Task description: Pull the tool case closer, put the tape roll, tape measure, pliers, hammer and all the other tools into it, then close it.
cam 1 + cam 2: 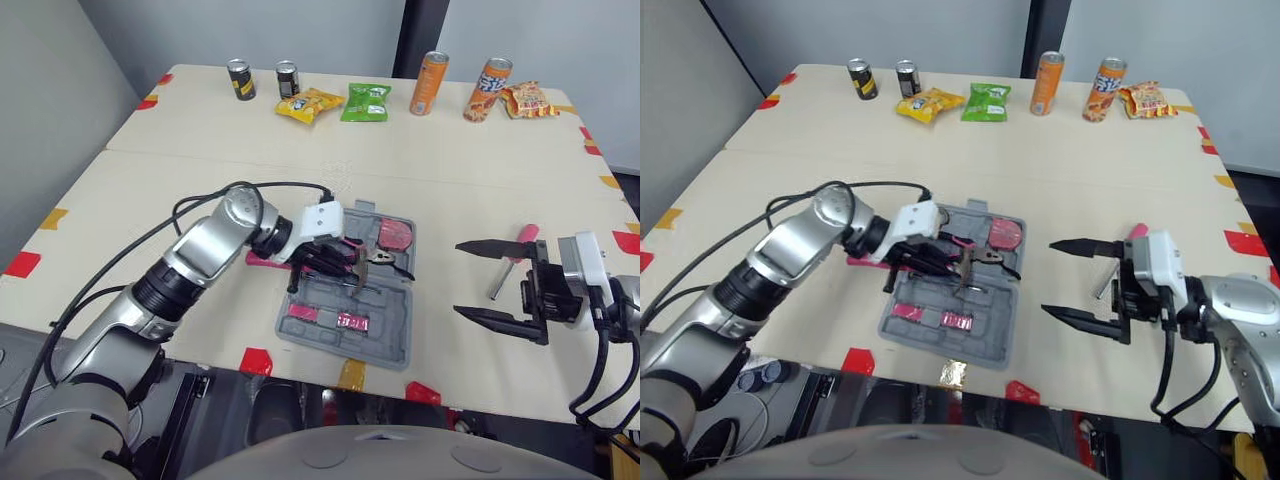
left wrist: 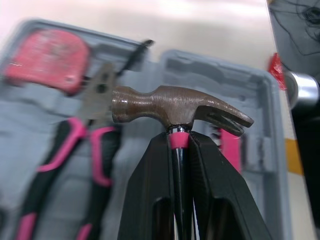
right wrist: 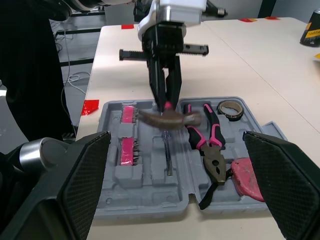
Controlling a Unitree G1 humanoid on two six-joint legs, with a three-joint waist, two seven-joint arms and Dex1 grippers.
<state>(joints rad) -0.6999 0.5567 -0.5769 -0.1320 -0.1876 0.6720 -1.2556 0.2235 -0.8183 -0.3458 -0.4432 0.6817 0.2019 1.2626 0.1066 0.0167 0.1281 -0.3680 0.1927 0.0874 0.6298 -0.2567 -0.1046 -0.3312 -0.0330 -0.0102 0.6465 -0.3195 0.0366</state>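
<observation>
From the head, the left jaws are closed tight on the hammer [image 1: 358, 264] just below its head. They hold it over the open grey tool case [image 1: 395, 350], which lies on the counter [image 1: 200, 180]. Past their tips, the red tape measure [image 1: 395, 235] sits in the case. The right jaws are spread wide and hold nothing, well apart from the case. A pink-handled tool [image 1: 526, 234] lies on the counter near them.

From the left wrist, the jaws pinch the hammer's neck at its pink collar, and the brown head crosses just past their tips. Beyond the tips, the pliers [image 2: 70, 145] lie in the case, and the tape measure lies farther on.

From the right wrist, the jaws are wide apart and the case lies ahead, between them. The left jaws hang over its middle with the hammer head just above the tray. The pliers lie beside the hammer, the tape roll [image 3: 230, 110] sits in a far recess, and pink bit holders [image 3: 128, 145] stand on the hammer's other side.
</observation>
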